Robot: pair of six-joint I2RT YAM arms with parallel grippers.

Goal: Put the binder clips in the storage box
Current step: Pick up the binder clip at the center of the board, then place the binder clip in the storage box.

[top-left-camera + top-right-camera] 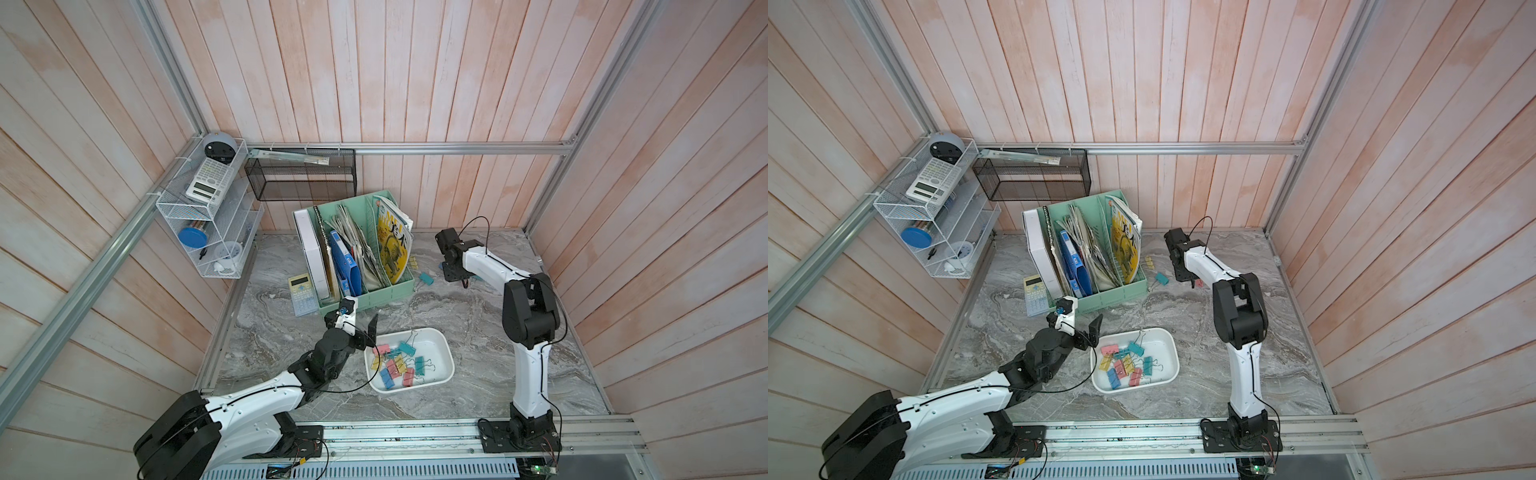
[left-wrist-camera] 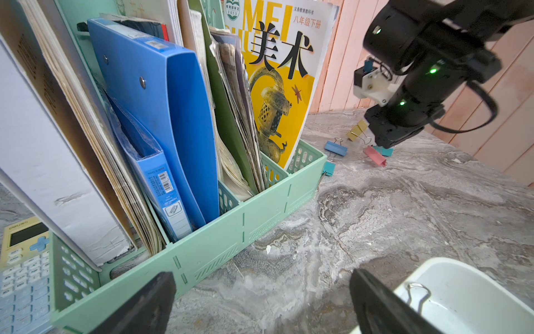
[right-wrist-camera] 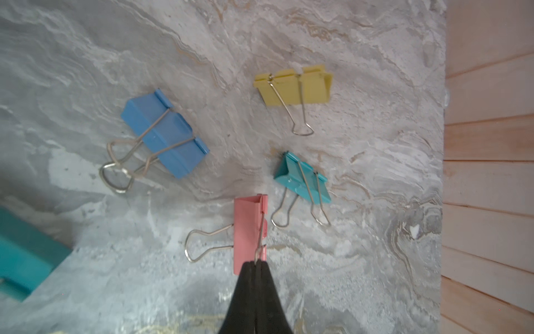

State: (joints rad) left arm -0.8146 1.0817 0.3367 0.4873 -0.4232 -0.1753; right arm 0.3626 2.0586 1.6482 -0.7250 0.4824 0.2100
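Right gripper [image 3: 255, 263] pinching the pink clip [image 3: 249, 231]; left gripper [image 2: 261, 306] spread wide beside the storage box [image 1: 436, 351].

In the right wrist view the black jaws are pressed together on one wire handle of the pink clip, whose body hangs just above the grey marbled table [image 1: 465, 316]. A blue clip [image 3: 163, 133], a yellow clip [image 3: 294, 88] and a teal clip [image 3: 302, 180] lie loose near it, none touching another. In both top views this group sits right of centre, just beside the mint file organizer [image 1: 374, 291]. The white storage box lies at lower centre, holding a heap of binder clips [image 1: 397, 365] toward its left half. The left gripper hovers at the box's upper left corner, holding nothing.
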